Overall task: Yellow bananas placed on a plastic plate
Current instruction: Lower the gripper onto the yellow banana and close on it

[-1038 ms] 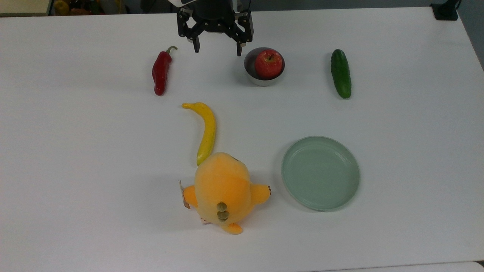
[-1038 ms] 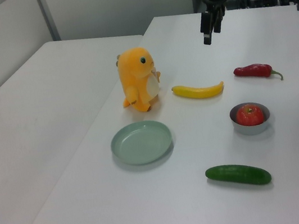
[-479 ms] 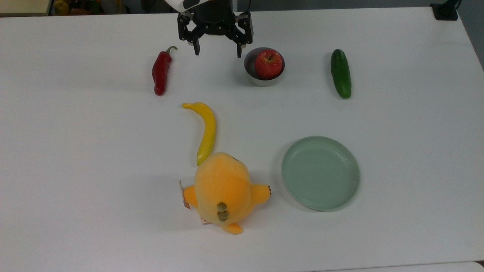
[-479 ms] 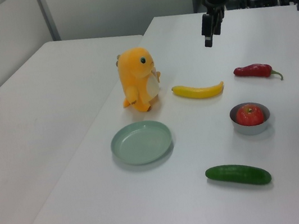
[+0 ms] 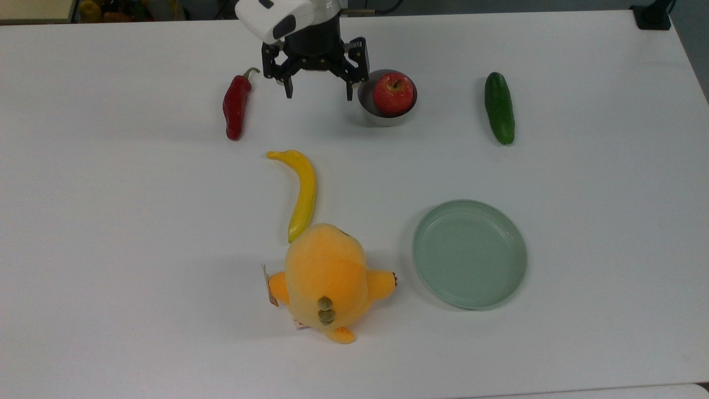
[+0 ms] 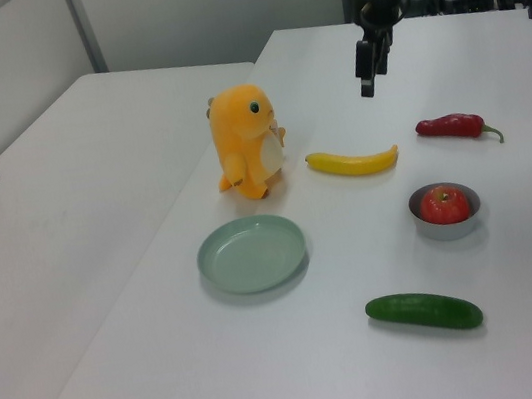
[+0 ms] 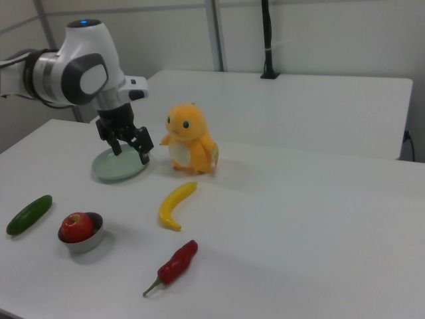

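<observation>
Approach step, judging by the layout: pincer (image 5: 318, 92) is hovering wide open, gripping nothing. In the top view, red chili (image 5: 235, 106) is lying to its left, banana (image 5: 302, 191) below it on the table, mint plate (image 5: 469, 254) lower right, empty. Next move calls for descending over the banana's middle.
</observation>
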{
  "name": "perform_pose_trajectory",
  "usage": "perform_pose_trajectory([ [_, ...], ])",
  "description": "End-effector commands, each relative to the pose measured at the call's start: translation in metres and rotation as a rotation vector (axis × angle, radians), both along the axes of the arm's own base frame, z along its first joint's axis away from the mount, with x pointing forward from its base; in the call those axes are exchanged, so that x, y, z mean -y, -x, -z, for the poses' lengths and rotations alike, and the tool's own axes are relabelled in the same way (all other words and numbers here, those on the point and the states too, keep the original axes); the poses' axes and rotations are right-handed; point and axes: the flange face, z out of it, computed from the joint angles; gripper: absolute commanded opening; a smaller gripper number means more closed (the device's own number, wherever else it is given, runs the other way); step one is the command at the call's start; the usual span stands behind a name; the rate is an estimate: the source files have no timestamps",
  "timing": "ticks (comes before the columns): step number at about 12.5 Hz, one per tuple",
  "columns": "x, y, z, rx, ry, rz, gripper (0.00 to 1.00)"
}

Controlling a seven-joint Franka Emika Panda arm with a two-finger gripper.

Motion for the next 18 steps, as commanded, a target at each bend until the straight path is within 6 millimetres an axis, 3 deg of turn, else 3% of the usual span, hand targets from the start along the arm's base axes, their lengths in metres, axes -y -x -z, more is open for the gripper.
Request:
perform_pose_trajectory([
  [1, 0.003, -0.019, 0.031, 0.029, 0.049, -0.039, 1.0],
  [5, 0.011, -0.048, 0.104, 0.052, 0.15, -0.08, 1.0],
  [7, 0.014, -0.055, 0.13, 0.052, 0.179, -0.091, 1.0],
  [13, 0.01, -0.056, 0.164, 0.006, 0.191, -0.106, 1.0],
  [17, 0.007, -0.055, 0.177, -0.013, 0.195, -0.114, 1.0],
  [18, 0.008, -0.055, 0.178, -0.014, 0.211, -0.125, 0.89],
])
